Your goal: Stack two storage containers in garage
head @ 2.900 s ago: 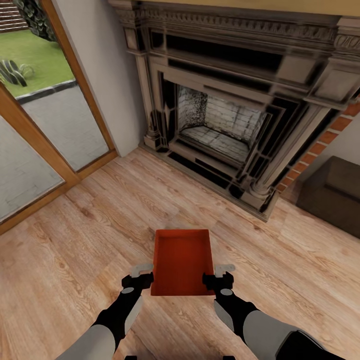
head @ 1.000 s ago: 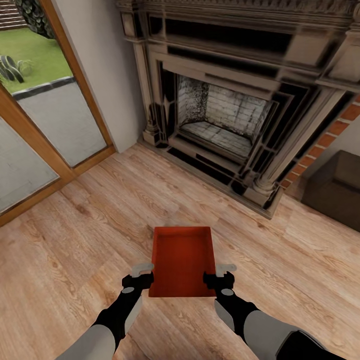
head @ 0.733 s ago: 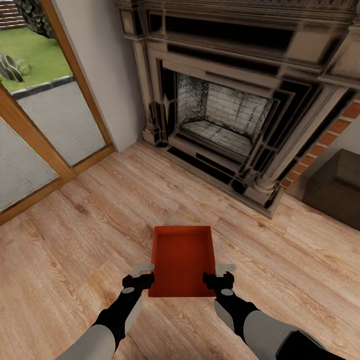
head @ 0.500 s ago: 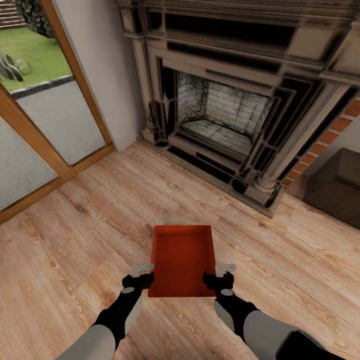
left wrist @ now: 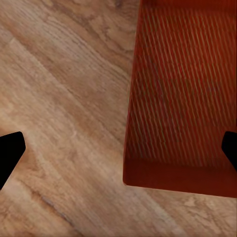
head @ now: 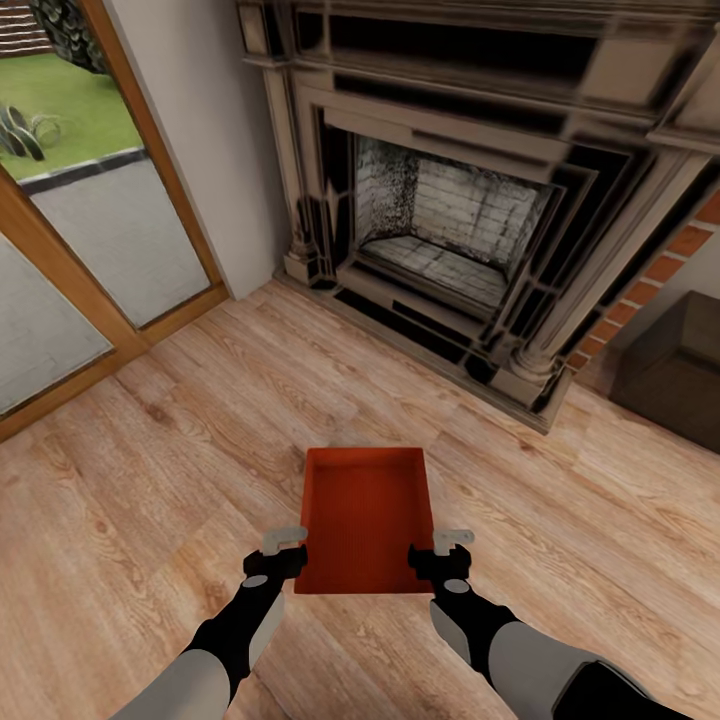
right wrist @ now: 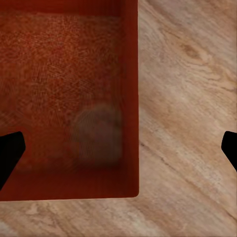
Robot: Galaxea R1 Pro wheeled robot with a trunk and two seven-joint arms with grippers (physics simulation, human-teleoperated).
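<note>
One orange-red storage container [head: 365,520] lies lidless on the light wood plank floor [head: 150,480] of the living room, straight ahead of me. My left gripper [head: 295,552] is open at the container's near left corner. In the left wrist view the container [left wrist: 182,98] has its side wall between the spread fingertips [left wrist: 10,153] of the left gripper [left wrist: 118,150]. My right gripper [head: 432,552] is open at the near right corner. The right wrist view has the container [right wrist: 64,74] with its wall inside the span of the right gripper [right wrist: 118,150].
A dark carved fireplace [head: 450,230] with red brick [head: 660,270] beside it stands ahead. A wood-framed glass door [head: 100,230] runs along the left. A dark low cabinet [head: 675,370] sits at the right. Open wood floor lies on both sides of the container.
The whole view has shifted a little, with the fireplace slightly nearer and the container a touch larger. Both grippers stay open at the container's near corners.
</note>
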